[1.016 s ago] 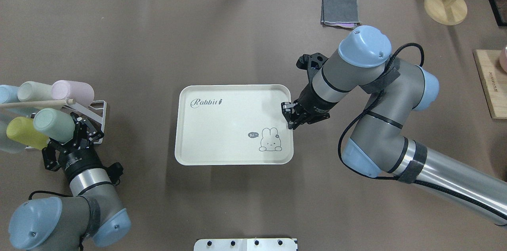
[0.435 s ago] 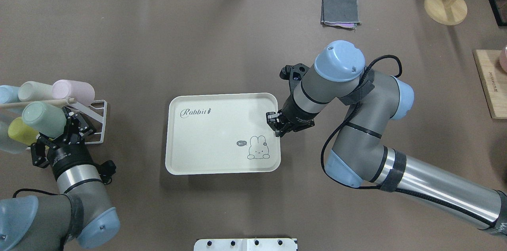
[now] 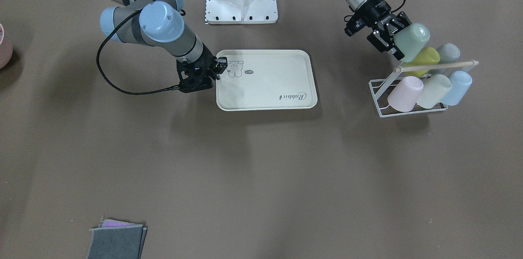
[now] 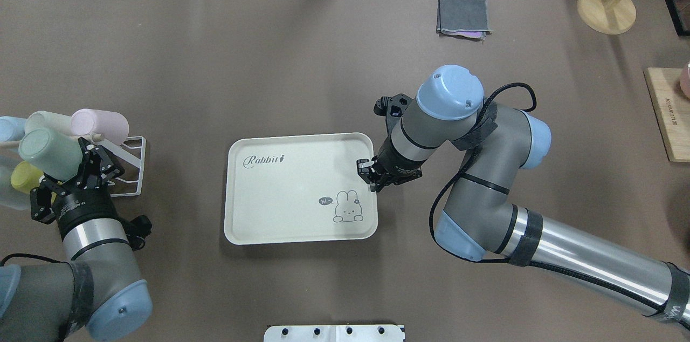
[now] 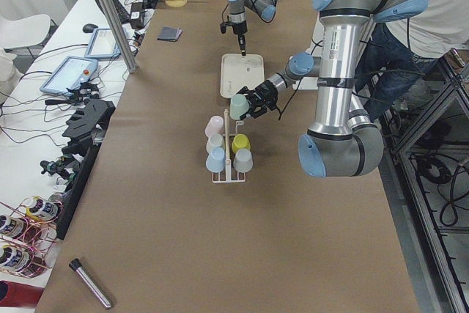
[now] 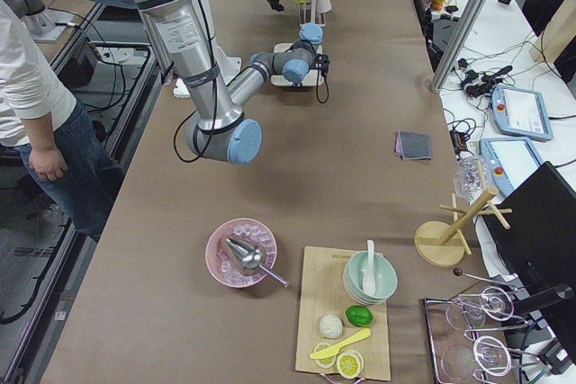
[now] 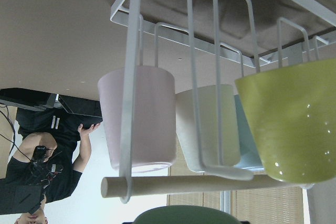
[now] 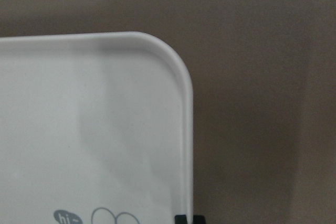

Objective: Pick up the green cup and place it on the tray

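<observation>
Just above the brown table (image 4: 215, 50) is the tray (image 4: 291, 191), whose rim the right gripper (image 4: 372, 173) pinches with closed jaws. The left gripper (image 3: 395, 35) has its jaws clamped on the green cup (image 3: 412, 35), held over the wire rack (image 3: 457, 64) of cups. A white side table (image 5: 44, 144) holds a tablet (image 5: 73, 73) and cables (image 5: 37, 100).

The left gripper (image 4: 63, 172), clamped on the green cup (image 4: 47, 146), sits against the white wire rack (image 4: 133, 168). Obstacles close to it:
- the wooden dowel (image 3: 435, 65) across the rack's top
- the lime cup (image 3: 425, 56), just beside the held cup
- the pink cup (image 3: 404, 93) and the cream cup (image 3: 434, 90), in the row farther from the robot

Bare table (image 4: 183, 115) runs from the rack to the tray (image 4: 291, 169), giving an open passage. The tray floor is bare. The tray's right edge is blocked by the right gripper (image 4: 371, 176), which pinches the rim. The right arm (image 4: 426, 131) rises behind it.
</observation>
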You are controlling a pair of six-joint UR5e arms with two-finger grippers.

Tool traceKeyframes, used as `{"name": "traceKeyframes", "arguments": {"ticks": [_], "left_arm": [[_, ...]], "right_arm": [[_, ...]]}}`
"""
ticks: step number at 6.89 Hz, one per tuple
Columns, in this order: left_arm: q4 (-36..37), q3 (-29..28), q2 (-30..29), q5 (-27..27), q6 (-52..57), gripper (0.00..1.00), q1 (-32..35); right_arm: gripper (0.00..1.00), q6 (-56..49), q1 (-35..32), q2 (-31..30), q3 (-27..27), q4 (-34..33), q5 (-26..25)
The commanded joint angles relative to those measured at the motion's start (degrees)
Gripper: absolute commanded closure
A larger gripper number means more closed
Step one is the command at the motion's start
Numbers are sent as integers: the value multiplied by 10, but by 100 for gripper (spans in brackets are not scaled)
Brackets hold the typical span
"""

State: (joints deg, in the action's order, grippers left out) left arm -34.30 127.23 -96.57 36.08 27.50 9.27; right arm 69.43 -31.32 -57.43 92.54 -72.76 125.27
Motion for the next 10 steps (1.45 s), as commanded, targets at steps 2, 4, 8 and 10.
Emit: {"name": "traceKeyframes", "arguments": {"ticks": [2,4,8,10], "left_arm": [[-2,5,-53,15,5,33,6],[-15,-2,-125,35,0,33,28],[-238,-45,-138,108,-6,36,89],[-311,-47,-138,137,-79,38,95]], "right_arm": [[100,1,1,0,-10,1,-1],[10,17,0,0,-9,1,-3],[3,-18,-85,-54,32,1,47],[3,-93,-142,-84,39,-7,75]]}}
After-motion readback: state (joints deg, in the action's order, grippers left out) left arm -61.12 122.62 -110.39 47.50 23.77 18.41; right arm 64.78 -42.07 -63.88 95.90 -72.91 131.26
